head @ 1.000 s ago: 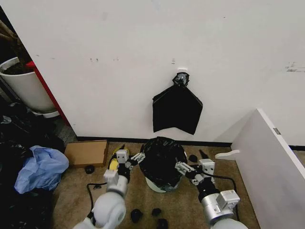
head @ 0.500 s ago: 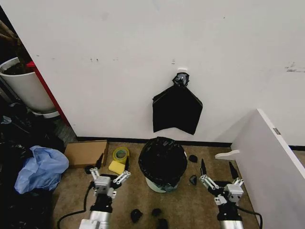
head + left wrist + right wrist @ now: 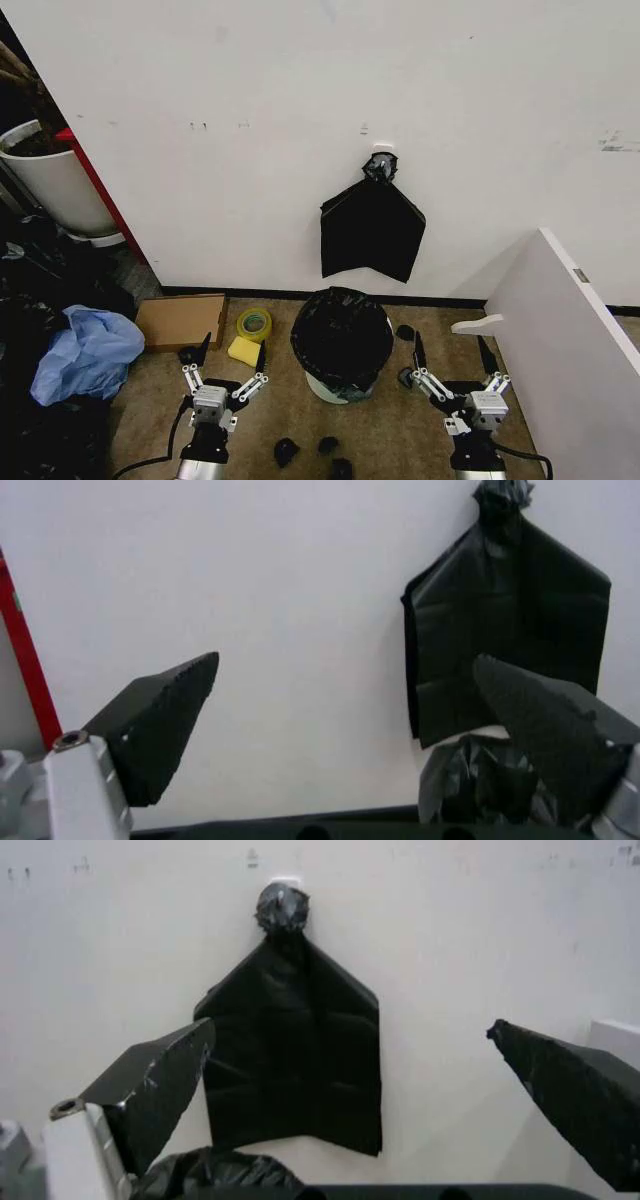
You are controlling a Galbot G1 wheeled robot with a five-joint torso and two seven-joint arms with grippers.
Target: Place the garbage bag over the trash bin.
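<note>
Bag [image 3: 342, 335]: glossy black, wrinkled, drawn over the bin's mouth and down its sides, with only the off-white base of the bin [image 3: 328, 391] showing beneath. Standing on the brown floor against the white wall.

Left of the bin, apart from it: left gripper [image 3: 228, 352], jaws spread wide, nothing between them. Right of the bin, just as clear: right gripper [image 3: 450, 354], jaws likewise spread and empty.

Above the bin, hung on the wall from a knotted top: flat black bundle [image 3: 372, 231]. Just left of the bin: yellow tape roll [image 3: 253, 324], yellow sponge [image 3: 243, 351], then cardboard box [image 3: 181, 320]. Farther left: blue bag [image 3: 88, 352].

No readable writing or labels anywhere.
</note>
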